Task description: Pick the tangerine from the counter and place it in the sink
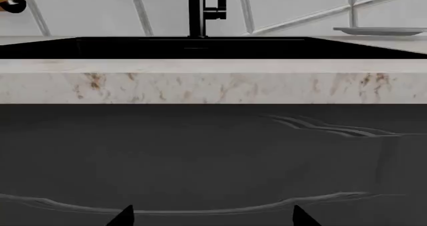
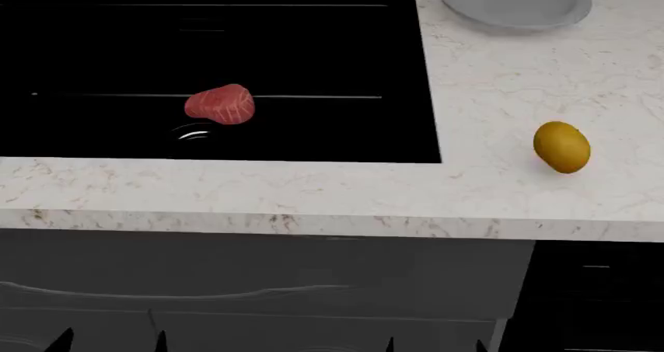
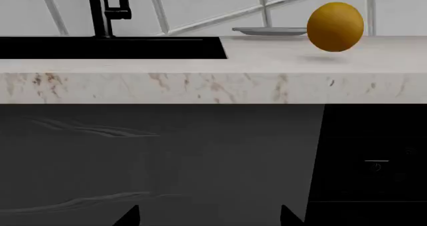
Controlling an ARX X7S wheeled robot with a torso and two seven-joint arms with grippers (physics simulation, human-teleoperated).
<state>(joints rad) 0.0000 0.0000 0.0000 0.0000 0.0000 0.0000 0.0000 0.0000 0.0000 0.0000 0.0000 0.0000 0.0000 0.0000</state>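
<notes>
Smooth oval tangerine (image 2: pixel 561 146) just above veined marbled counter (image 2: pixel 498 95).

The counter (image 2: pixel 487 189) is a white-beige marbled stone worktop with a thick front edge. The tangerine (image 2: pixel 561 146) hovers just above it, right of the sink (image 2: pixel 311 26). A round grey plate (image 2: pixel 515 1) sits further back.
</notes>
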